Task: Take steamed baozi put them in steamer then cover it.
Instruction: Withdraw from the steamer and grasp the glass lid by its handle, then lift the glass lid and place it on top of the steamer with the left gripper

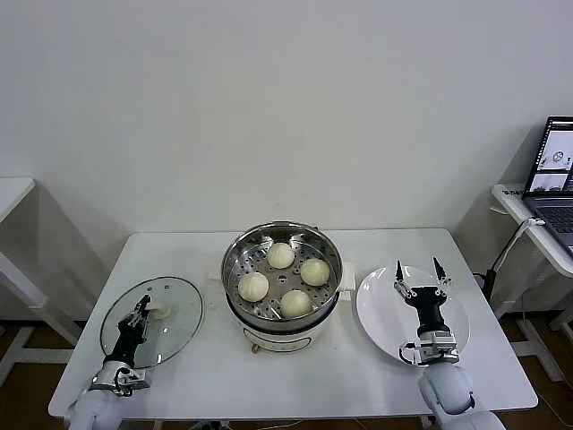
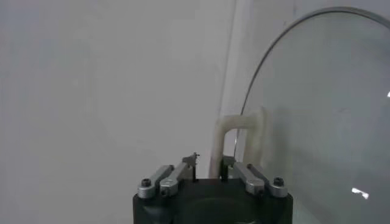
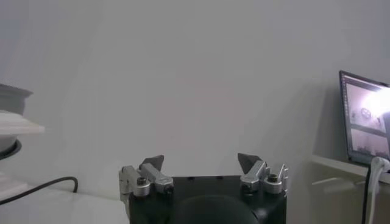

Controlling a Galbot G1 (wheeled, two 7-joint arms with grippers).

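Several cream-white baozi (image 1: 280, 254) lie on the perforated tray inside the shiny steel steamer (image 1: 235, 253) at the table's middle. A round glass lid (image 1: 179, 336) lies flat on the table at the left, with a cream handle (image 1: 161, 311). My left gripper (image 1: 142, 311) is at that handle, its jaws closing on the handle's post. In the left wrist view the handle (image 2: 239, 131) stands between the narrow jaws of the gripper (image 2: 208, 163), with the lid glass (image 2: 317, 109) beside it. My right gripper (image 1: 417, 276) is open and empty above the white plate (image 1: 376, 305).
The white table (image 1: 376, 376) holds the steamer, lid and plate. A laptop (image 1: 555, 170) sits on a side desk at the far right, also in the right wrist view (image 3: 364, 119). A cable (image 3: 36, 185) loops out beside my right gripper's wrist.
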